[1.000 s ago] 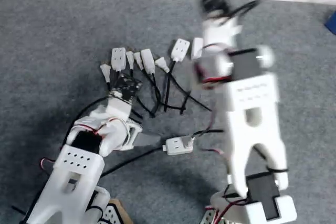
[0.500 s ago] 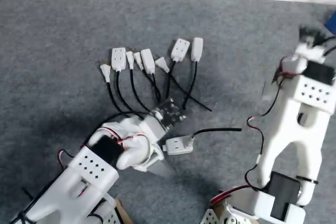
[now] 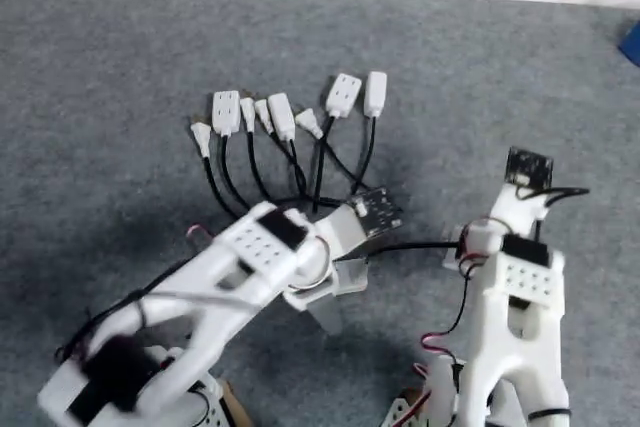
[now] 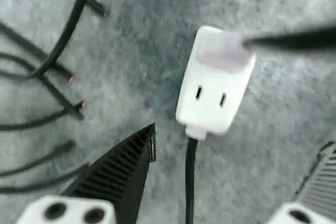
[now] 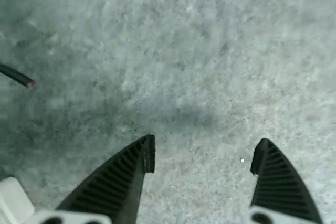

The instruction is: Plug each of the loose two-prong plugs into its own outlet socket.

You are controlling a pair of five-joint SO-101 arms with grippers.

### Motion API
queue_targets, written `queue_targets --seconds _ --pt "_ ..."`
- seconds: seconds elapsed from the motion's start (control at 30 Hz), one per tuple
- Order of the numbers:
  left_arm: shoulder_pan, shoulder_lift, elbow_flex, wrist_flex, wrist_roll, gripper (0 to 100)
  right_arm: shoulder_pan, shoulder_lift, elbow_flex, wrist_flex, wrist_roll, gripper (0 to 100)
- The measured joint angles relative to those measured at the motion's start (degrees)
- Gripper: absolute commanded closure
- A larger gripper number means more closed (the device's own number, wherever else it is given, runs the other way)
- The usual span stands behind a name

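Note:
A white outlet socket with two slots lies on the grey carpet. One black cord leaves its near end, and a blurred white plug body with a second cord sits at its far end. My left gripper hangs open just above and beside this socket, and in the high view the left gripper covers it. Several loose white plugs and sockets lie in a row at the back, their black cords fanning toward the middle. My right gripper is open over bare carpet.
The right arm stands at the near right. A cut cord end lies close to the right gripper. A blue object shows at the far right edge. A black cord runs between the two arms.
The left arm swung from the row of plugs to right over the socket in the middle. The right arm drew back from the far plugs to the near right and lowered.

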Motion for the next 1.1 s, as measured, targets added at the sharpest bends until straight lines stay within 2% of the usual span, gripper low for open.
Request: queue_targets --seconds 0.1,0.33,0.6,0.8,1.1 --pt "0.0 5.5 -3.0 -1.1 -0.4 57 -0.1 -0.9 1.1 -0.7 0.4 70.9" --pt "-0.9 13.1 -8.3 -1.2 -3.7 71 -0.1 -1.3 1.1 -0.9 0.6 70.9" --pt "-5.7 14.7 -12.5 -1.2 -5.3 71 -0.4 -1.3 1.5 -0.9 0.6 70.9" --pt "-5.4 14.7 -12.8 -1.4 -5.3 64 -0.7 -1.3 1.6 -0.9 0.6 70.9" --pt "1.0 14.7 -12.8 -1.4 -7.9 65 -1.0 -1.3 1.8 -0.9 0.6 70.9"
